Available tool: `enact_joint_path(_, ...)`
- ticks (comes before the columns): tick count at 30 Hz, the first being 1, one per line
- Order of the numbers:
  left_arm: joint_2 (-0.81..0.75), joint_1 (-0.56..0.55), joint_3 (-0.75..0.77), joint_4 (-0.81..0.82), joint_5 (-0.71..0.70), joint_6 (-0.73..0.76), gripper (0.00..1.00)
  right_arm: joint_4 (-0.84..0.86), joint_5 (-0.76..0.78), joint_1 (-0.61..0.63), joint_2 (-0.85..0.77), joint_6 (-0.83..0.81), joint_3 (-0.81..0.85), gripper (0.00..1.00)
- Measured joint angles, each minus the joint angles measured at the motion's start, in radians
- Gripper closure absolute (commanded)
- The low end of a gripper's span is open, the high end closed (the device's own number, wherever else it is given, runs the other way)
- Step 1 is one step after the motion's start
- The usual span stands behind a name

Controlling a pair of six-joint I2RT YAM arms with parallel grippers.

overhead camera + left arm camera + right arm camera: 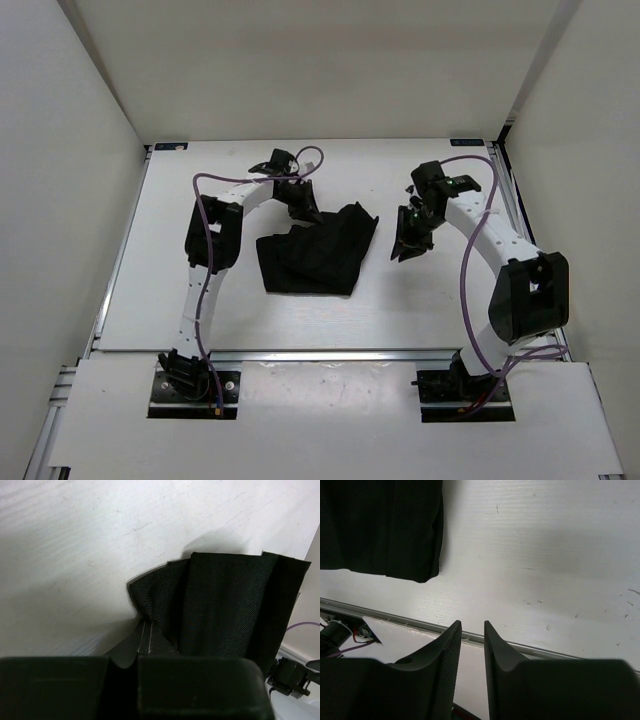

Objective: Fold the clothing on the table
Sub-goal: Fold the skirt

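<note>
Top external view: the soft, wrinkly, plain black fabric clothing (315,255) lay in a bunched heap on the large flat matte white table (400,310), between the two arms. The left gripper (302,207) was lowered onto the middle of the far edge of this heap, so most of the fabric spread out from it towards the arm bases.

In the left wrist view the jaws were fully closed and a piece of the black fabric was pinched between them. Directly ahead of the jaws the cloth stood in several upright pleats, and bare white table lay to one side of them.

The right gripper (410,245) hung just beside the right edge of the clothing, apart from it – it touched no fabric. In the right wrist view its two dark fingers (445,655) stood only slightly apart, with a narrow gap between them and nothing in that gap. A straight edge and a rounded corner of the clothing showed ahead of these fingers and to their left, well clear of the tips. The thin metal rail (545,653) at the table's edge crossed the picture just beyond the fingertips – it passed behind both of them.

A purple cable (205,190) looped along the left arm, well behind the closed jaws.
</note>
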Motion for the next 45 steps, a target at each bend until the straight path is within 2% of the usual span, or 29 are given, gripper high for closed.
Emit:
enact_joint_path(6, -0.154, 0.023, -0.214, 0.104, 0.002, -0.065, 1.00, 0.029, -0.022, 0.036, -0.007, 0.009, 0.000, 0.72)
enact_joint_path(16, -0.706, 0.148, -0.700, 0.316, -0.003, -0.154, 1.00, 0.083, -0.056, 0.093, 0.001, 0.010, -0.001, 0.74)
enact_joint_path(22, -0.854, 0.192, -0.926, 0.348, -0.018, -0.166, 1.00, 0.093, -0.069, 0.108, 0.079, -0.001, 0.029, 0.75)
enact_joint_path(29, -0.966, 0.252, -1.027, 0.298, -0.092, -0.143, 1.00, 0.088, -0.071, 0.150, 0.198, -0.025, 0.186, 0.75)
enact_joint_path(33, -1.012, 0.270, -1.054, 0.275, -0.154, -0.113, 1.00, 0.082, -0.074, 0.174, 0.231, -0.031, 0.255, 0.72)
enact_joint_path(36, -1.011, 0.264, -1.086, 0.256, -0.211, -0.094, 0.91, 0.076, -0.075, 0.187, 0.249, -0.035, 0.286, 0.68)
enact_joint_path(41, -1.014, 0.244, -1.136, 0.190, -0.332, -0.096, 0.89, 0.043, -0.071, 0.192, 0.266, -0.043, 0.329, 0.67)
enact_joint_path(45, -1.070, 0.241, -1.122, 0.116, -0.428, -0.087, 0.83, 0.032, -0.071, 0.181, 0.265, -0.046, 0.356, 0.66)
